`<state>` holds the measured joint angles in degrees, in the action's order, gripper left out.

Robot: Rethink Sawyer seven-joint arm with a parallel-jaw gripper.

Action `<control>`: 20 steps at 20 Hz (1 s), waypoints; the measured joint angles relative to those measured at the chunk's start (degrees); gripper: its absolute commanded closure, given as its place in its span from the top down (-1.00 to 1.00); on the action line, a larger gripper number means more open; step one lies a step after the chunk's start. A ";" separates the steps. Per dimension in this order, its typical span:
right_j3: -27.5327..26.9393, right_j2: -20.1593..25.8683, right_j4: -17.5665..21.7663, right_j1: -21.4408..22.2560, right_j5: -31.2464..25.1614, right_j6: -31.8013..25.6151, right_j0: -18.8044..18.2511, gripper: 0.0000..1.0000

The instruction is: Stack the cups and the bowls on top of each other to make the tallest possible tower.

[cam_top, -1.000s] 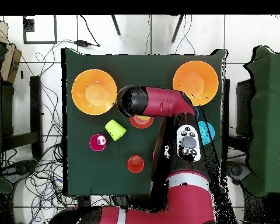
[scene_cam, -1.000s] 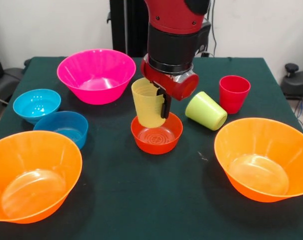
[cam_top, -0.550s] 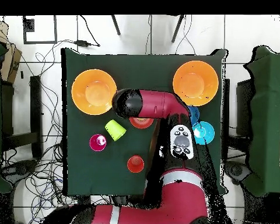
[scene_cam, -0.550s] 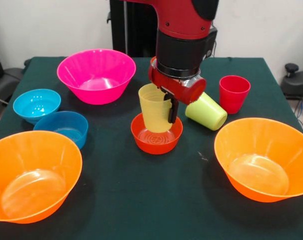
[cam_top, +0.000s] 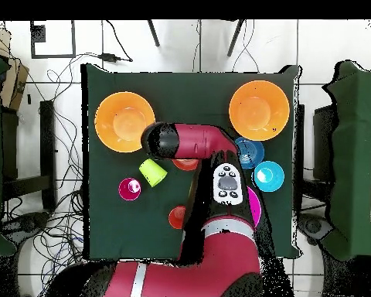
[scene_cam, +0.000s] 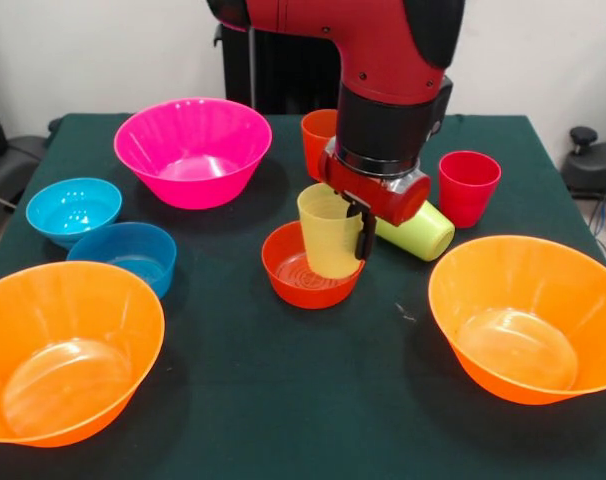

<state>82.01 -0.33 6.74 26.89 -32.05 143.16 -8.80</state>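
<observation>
Front view: my claw (scene_cam: 349,232) grips the yellow cup (scene_cam: 330,231), now shifted right, lower, above the red bowl (scene_cam: 298,279); nothing stacked yet.

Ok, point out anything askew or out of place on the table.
The lime cup lies on its side behind the gripper, while the red cup and orange cup stand upright. The yellow cup, held over the red-orange bowl, tilts slightly.
</observation>
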 measured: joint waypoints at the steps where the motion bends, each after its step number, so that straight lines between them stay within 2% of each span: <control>1: 0.00 -0.13 0.01 -0.25 0.08 0.00 0.05 -1.00; 20: -0.02 -3.79 -0.01 -1.53 0.10 0.00 0.34 -1.00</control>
<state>81.99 -4.12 6.73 25.36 -31.95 143.16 -8.46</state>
